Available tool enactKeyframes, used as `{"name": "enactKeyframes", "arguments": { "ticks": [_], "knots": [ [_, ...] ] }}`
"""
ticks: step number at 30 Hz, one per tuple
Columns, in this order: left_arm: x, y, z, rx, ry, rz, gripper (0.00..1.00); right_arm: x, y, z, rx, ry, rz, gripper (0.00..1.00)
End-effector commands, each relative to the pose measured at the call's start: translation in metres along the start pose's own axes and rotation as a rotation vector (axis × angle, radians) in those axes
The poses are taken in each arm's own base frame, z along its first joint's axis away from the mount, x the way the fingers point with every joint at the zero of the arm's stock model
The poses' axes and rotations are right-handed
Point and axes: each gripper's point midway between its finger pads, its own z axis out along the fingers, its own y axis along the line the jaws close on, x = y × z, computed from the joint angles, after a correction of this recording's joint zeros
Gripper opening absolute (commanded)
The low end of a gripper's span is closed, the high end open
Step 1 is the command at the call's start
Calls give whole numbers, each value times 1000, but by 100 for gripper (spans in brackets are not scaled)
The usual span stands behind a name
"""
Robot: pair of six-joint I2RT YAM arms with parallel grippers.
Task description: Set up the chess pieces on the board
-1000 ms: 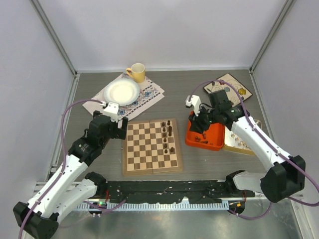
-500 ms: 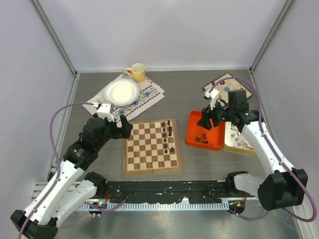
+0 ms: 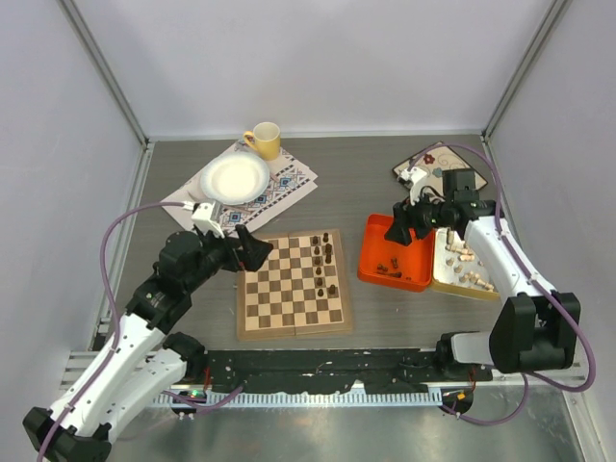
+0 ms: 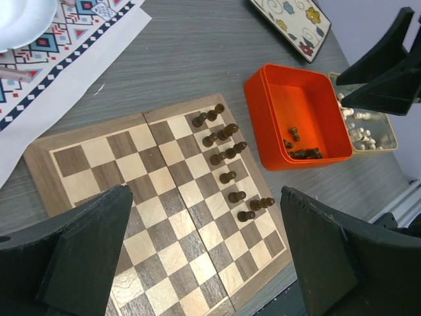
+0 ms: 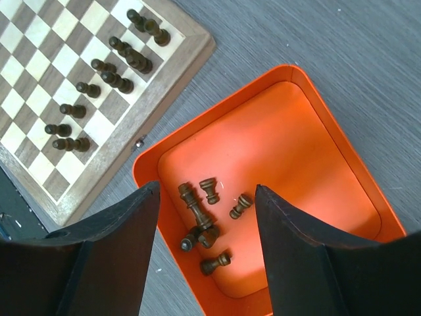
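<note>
Jaws of right gripper (image 5: 207,191) wider now

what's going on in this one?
Chess setup, partway through. A dozen or so dark pieces stand on the board, on the side nearest the orange tray. The right claw hovers open and empty over that tray, where a few loose dark pieces lie. The left claw hangs open over the board, holding nothing. Cream pieces sit in the tan tray.
</note>
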Motion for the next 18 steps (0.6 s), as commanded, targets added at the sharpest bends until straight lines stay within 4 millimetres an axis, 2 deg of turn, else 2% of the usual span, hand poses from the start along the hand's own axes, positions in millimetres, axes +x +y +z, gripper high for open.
{"name": "enactKeyframes", "arguments": {
  "ticks": [1,7,9,10,16,18],
  "knots": [
    [-14,-20,6,99,-36,1,100,-5,-14,-2,22,47,-68,64],
    [-6,-17,15,97,3,23,99,35,-24,7,42,245,-58,61],
    [-5,-17,18,99,10,31,100,53,-15,15,25,320,-72,59],
    [-3,-16,21,95,25,33,100,61,-19,15,57,362,-95,58],
    [1,-17,25,100,59,39,100,84,-31,31,167,460,-44,45],
    [3,-17,25,102,60,36,100,94,-30,35,179,498,-54,45]
  ]
}}
